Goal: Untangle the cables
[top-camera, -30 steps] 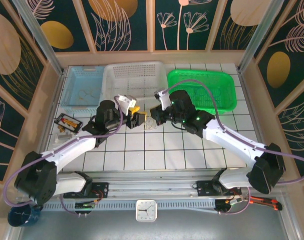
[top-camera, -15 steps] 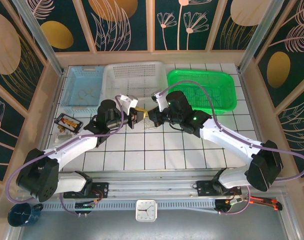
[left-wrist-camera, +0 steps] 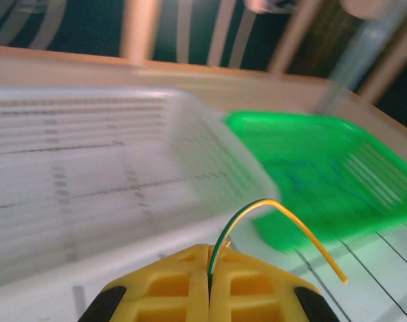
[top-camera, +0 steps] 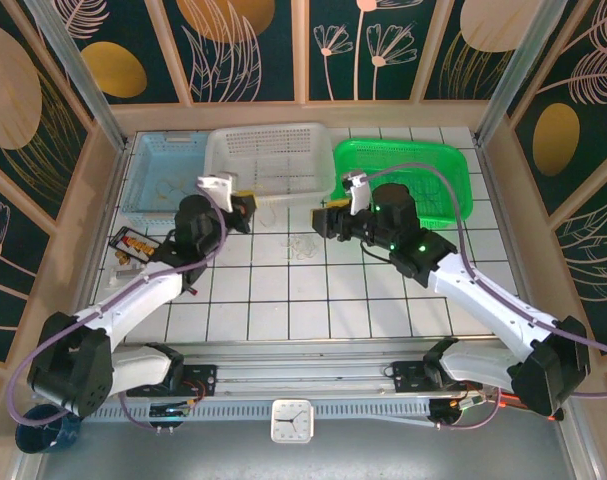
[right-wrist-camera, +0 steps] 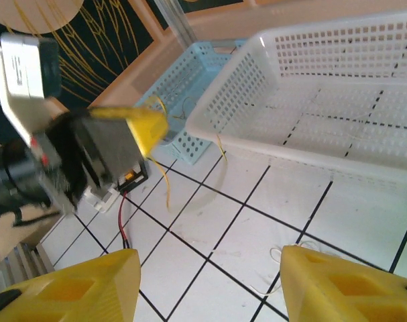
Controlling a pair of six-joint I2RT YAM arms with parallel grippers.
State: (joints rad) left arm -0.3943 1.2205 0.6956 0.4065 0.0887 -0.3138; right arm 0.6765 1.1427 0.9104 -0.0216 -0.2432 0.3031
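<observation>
Reading from the left: beside the blue basket [top-camera: 163, 170], the left tool [top-camera: 241, 208] hangs at the front rim of the white basket [top-camera: 268, 150], clenched on a thin wire [left-wrist-camera: 270, 200] whose free end curves out past the yellow fingertips. The cables [top-camera: 301, 243], a small pale tangle of loose loops, lie on the tabletop [top-camera: 283, 300] between the two arms, just before the white basket. The right tool [top-camera: 326, 219] is released, fingers wide apart and holding nothing, near the green basket [top-camera: 423, 190].
</observation>
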